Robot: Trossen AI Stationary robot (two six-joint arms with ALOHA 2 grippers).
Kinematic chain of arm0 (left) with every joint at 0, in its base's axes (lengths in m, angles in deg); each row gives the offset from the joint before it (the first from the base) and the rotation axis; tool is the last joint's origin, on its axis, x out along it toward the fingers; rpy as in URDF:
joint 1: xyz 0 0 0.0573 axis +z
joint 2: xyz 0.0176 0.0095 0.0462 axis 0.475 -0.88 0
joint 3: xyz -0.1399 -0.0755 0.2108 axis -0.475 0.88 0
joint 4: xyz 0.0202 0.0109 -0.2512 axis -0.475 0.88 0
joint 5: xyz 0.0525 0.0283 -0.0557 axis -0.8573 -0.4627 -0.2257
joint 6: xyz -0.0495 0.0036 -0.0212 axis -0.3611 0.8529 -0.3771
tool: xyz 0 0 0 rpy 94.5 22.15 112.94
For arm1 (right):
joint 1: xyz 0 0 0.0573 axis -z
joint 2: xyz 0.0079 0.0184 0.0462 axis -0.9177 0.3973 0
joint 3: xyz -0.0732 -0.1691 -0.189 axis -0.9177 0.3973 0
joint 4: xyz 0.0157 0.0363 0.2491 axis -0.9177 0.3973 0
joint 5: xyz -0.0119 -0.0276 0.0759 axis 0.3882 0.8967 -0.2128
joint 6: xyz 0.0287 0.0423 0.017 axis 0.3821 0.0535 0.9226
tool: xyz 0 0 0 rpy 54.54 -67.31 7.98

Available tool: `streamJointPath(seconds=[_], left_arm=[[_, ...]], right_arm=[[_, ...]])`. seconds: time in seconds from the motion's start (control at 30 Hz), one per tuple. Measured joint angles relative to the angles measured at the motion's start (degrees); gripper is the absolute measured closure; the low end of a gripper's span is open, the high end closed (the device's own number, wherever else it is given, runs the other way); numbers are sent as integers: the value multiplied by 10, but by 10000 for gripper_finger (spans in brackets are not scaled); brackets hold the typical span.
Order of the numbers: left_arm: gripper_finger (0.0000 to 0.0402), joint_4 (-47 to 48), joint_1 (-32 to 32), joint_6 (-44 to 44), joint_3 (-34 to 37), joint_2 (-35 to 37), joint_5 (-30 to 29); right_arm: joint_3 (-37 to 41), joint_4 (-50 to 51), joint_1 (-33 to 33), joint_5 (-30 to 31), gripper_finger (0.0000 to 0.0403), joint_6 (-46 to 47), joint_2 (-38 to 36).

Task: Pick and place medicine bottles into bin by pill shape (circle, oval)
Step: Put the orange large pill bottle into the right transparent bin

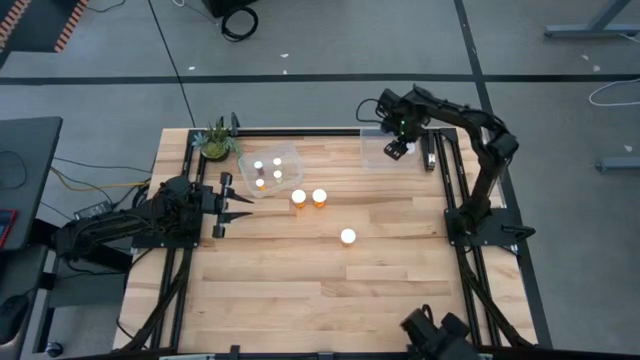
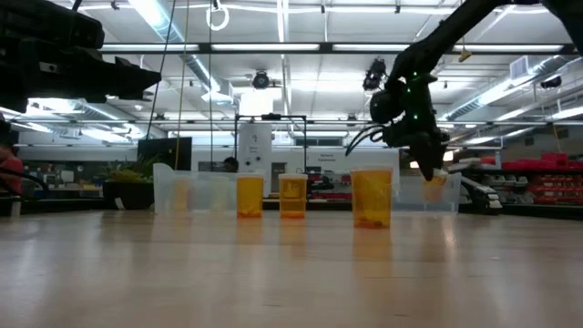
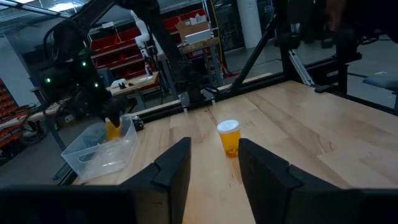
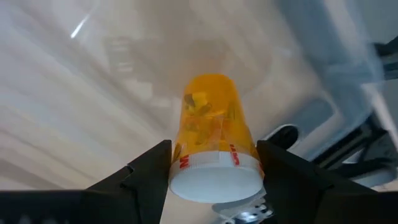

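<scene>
My right gripper (image 1: 397, 148) points down over the clear right bin (image 1: 372, 152) at the table's far side, shut on an orange medicine bottle (image 4: 211, 121) with a white cap. Three orange bottles stand upright on their bases mid-table (image 1: 298, 198), (image 1: 320, 197), (image 1: 348, 237). The clear left bin (image 1: 283, 160) holds several white-capped bottles. My left gripper (image 3: 211, 168) waits open and level at the table's left edge, nothing between its fingers. My right gripper pinches the bottle at its white cap end (image 4: 214, 180) between its two fingers (image 4: 149, 168), one on each side. The fingers come from above, pointing down. The bottle hangs upright below them, cap up, down between the bin's walls (image 3: 113, 129); whether its base touches the bin's floor I cannot tell.
A small green plant (image 1: 215, 140) stands at the table's far left corner, beside the left bin. Black frame rails run along the table's left and right sides. Bare wood lies across the near half of the table.
</scene>
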Motion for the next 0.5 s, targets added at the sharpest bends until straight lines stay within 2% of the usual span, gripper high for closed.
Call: streamJointPath(seconds=[0.23,0.5], left_arm=[[251,0,0,0,0,0,0],[261,0,0,0,0,0,0]], right_arm=[[0,11,-8,-13,166,-13,24],[-2,19,-11,-38,166,-18,38]])
